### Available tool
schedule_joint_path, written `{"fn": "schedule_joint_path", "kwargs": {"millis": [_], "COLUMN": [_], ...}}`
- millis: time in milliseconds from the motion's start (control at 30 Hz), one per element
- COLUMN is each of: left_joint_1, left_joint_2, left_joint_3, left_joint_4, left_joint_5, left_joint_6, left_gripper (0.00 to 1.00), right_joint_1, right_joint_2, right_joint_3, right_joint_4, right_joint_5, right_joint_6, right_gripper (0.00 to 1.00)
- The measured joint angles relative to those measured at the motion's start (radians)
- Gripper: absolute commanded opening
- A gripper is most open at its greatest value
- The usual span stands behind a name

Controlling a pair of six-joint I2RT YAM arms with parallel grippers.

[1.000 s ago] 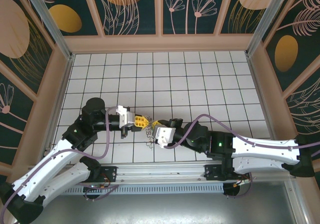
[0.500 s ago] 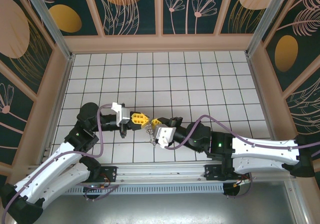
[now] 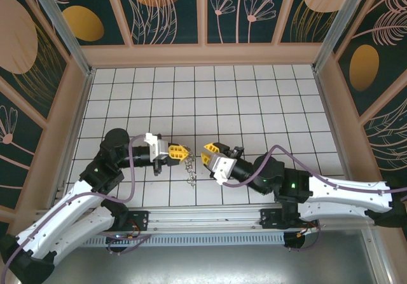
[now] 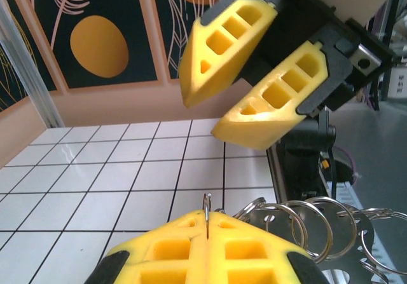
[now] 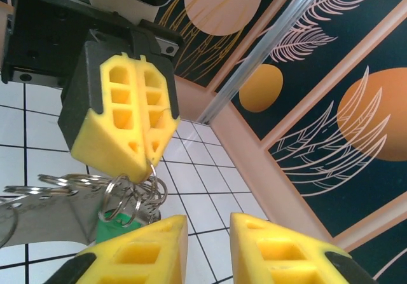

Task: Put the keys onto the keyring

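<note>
White tiled floor [image 3: 254,106], patterned walls around it. My left gripper [image 3: 184,152] is clamped on the keyring [image 4: 206,202], a thin wire standing up between its closed pads. The keys [image 3: 189,168] hang in a bunch just below those pads. My right gripper [image 3: 208,151] stands agape just beside the bunch, touching nothing.

Step in hand, by my judgement: threading, not yet completed. The next move calls for my right fingers to take one key and line it up with the ring's split.

Right wrist view gives the green tag [image 5: 114,220] under the hanging rings. Left wrist view gives the pinched wire. Both are too small to tell overhead, which gives the spacing between the grippers.
</note>
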Motion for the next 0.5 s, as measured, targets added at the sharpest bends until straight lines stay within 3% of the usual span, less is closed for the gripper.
{"fn": "schedule_joint_path", "kwargs": {"millis": [500], "left_joint_1": [0.000], "left_joint_2": [0.064], "left_joint_3": [0.103], "left_joint_4": [-0.156], "left_joint_5": [0.005], "left_joint_6": [0.152], "left_gripper": [0.00], "right_joint_1": [-0.153], "right_joint_2": [0.068], "right_joint_3": [0.062], "right_joint_4": [-0.119], "right_joint_5": [-0.312], "right_joint_6": [0.094], "right_gripper": [0.24]}}
